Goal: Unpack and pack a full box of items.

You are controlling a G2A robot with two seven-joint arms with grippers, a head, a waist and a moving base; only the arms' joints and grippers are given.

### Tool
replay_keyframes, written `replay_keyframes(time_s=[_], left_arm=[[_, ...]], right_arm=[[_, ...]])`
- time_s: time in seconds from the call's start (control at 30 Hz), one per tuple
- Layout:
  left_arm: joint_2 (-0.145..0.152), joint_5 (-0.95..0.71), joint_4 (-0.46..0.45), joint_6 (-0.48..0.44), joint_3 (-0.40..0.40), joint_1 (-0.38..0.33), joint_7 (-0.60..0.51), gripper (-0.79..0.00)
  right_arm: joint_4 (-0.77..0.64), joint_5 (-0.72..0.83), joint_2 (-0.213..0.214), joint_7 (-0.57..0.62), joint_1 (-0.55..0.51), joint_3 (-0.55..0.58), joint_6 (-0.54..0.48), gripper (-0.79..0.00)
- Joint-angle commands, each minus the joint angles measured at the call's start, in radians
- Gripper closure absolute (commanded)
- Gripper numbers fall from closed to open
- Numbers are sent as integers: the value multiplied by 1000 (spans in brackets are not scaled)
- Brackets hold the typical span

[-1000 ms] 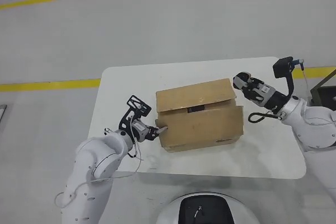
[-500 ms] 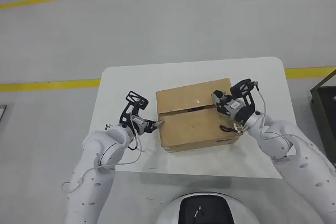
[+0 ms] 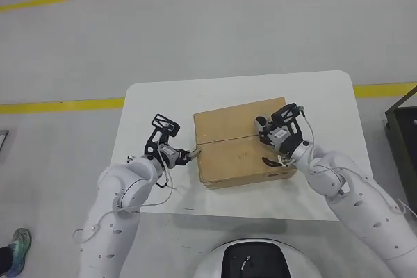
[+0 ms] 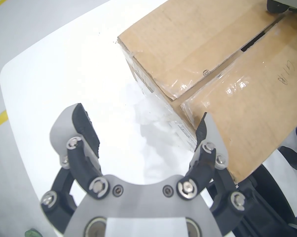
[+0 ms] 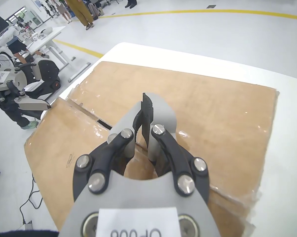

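Note:
A brown cardboard box (image 3: 240, 142) stands mid-table with both top flaps folded down and a narrow seam between them. My right gripper (image 3: 260, 126) is shut with nothing in it and rests on the box top by the seam; its closed fingertips (image 5: 146, 108) lie over the cardboard (image 5: 212, 124). At the box's left end my left gripper (image 3: 192, 155) is open, level with the near flap's corner. In the left wrist view the gripper (image 4: 146, 129) is beside that corner of the box (image 4: 207, 50), one finger (image 4: 209, 130) touching the flap edge.
The white table (image 3: 160, 104) has bare surface left of, behind and in front of the box. A dark bin (image 3: 410, 125) stands off the table's right edge. The other arm's gripper (image 5: 33, 104) shows beyond the box's far end in the right wrist view.
My right arm swung in from the table's right side onto the box, and the raised far flap went down flat. The left gripper stayed by the box's left end.

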Motion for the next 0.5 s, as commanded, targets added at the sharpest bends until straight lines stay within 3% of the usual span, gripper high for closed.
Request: replay_keyframes(time_s=[0.0, 0.23, 0.37, 0.47], left_arm=[[4, 2, -29, 9, -23, 22, 10, -785], [21, 63, -96, 16, -111, 113, 7, -785], [25, 169, -46, -16, -79, 149, 17, -785], [20, 199, 23, -29, -21, 135, 59, -785]], right_arm=[[-5, 3, -1, 5, -3, 4, -3, 0], [-10, 14, -2, 19, -16, 23, -9, 0], [-12, 12, -4, 23, -22, 28, -12, 0], [-16, 12, -5, 27, -26, 29, -14, 0]])
